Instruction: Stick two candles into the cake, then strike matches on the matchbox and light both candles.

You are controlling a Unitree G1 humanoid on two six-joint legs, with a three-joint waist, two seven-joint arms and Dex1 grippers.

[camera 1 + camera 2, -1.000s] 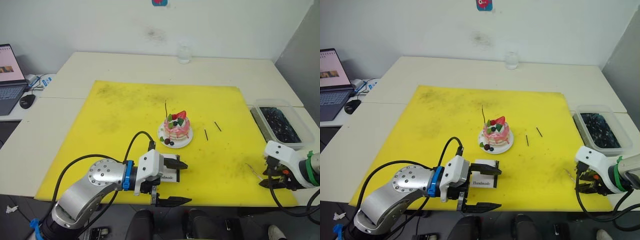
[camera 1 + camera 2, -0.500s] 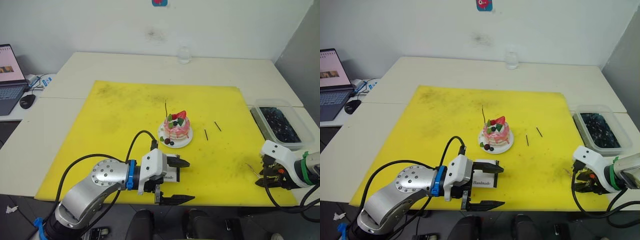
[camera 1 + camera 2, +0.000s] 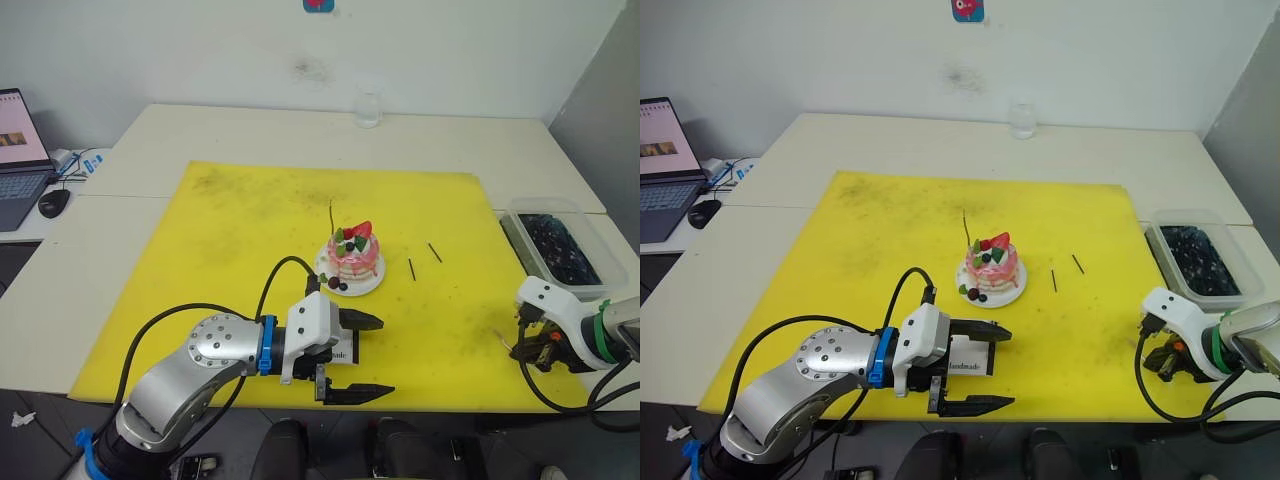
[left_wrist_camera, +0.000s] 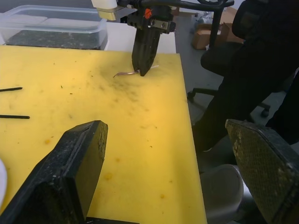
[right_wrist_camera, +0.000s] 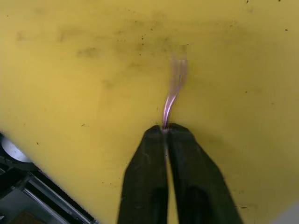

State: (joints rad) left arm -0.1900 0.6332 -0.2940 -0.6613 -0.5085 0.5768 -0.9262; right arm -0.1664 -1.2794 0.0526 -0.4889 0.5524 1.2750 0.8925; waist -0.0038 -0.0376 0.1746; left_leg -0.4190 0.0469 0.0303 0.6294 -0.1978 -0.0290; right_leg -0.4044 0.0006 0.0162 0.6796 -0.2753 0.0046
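The pink-and-white cake (image 3: pixel 353 255) sits on its white plate mid-mat, with one thin candle (image 3: pixel 332 215) standing in it. A second candle (image 5: pixel 173 93) lies on the yellow mat near the right front corner, and my right gripper (image 5: pixel 166 130) is shut on its end; the left wrist view shows this too, the gripper (image 4: pixel 141 71) tip-down on the candle (image 4: pixel 126 73). My left gripper (image 3: pixel 380 356) is open at the mat's front edge, with the white matchbox (image 3: pixel 968 366) lying on the mat beneath it. Two dark matches (image 3: pixel 411 268) (image 3: pixel 435 252) lie right of the cake.
A clear container (image 3: pixel 556 245) of dark bits stands off the mat's right edge, close to my right arm. A glass (image 3: pixel 368 108) stands at the table's back. A laptop (image 3: pixel 20 150) and mouse (image 3: pixel 54 202) are far left.
My right gripper has closed on the lying candle's end. My left gripper has edged slightly to the right over the matchbox.
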